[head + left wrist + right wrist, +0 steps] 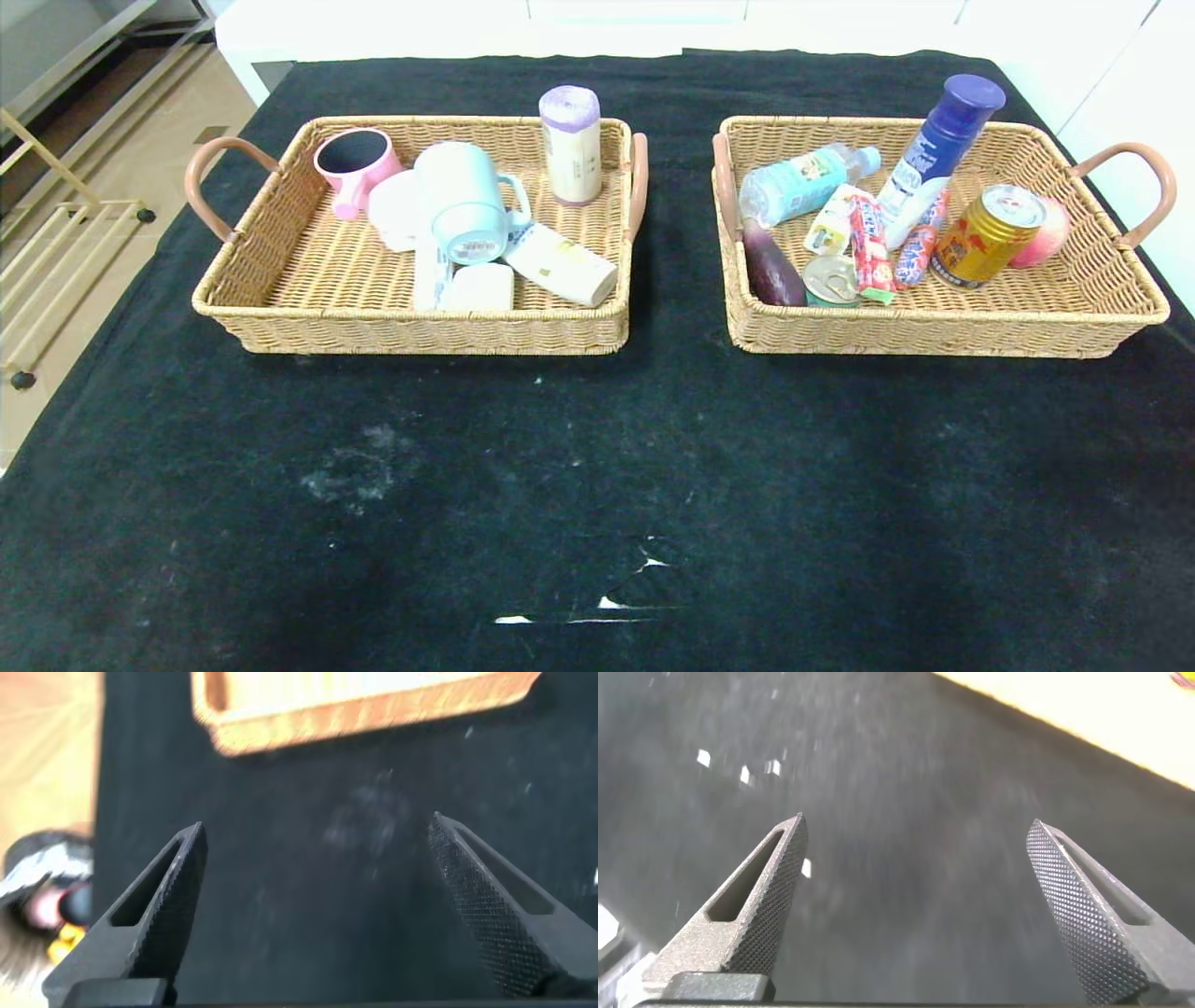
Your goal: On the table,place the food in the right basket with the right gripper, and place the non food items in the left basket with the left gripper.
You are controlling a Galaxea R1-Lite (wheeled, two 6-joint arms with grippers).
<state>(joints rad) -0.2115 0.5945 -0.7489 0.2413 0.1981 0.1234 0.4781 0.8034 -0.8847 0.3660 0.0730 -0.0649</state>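
Tabletop under black cloth carries two wicker baskets side by side. Left basket holds the teal mug, a soap-like block and a pink mug. Right basket holds the water bottle, candy stick pack and gold can. Left pincer and right pincer hang above bare cloth, each spread wide and holding nothing.

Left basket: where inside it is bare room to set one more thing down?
In the left basket, the near-left corner, below the pink mug, is bare wicker, but the far-right corner is taken up by the white roll. The middle around the teal mug is crowded.
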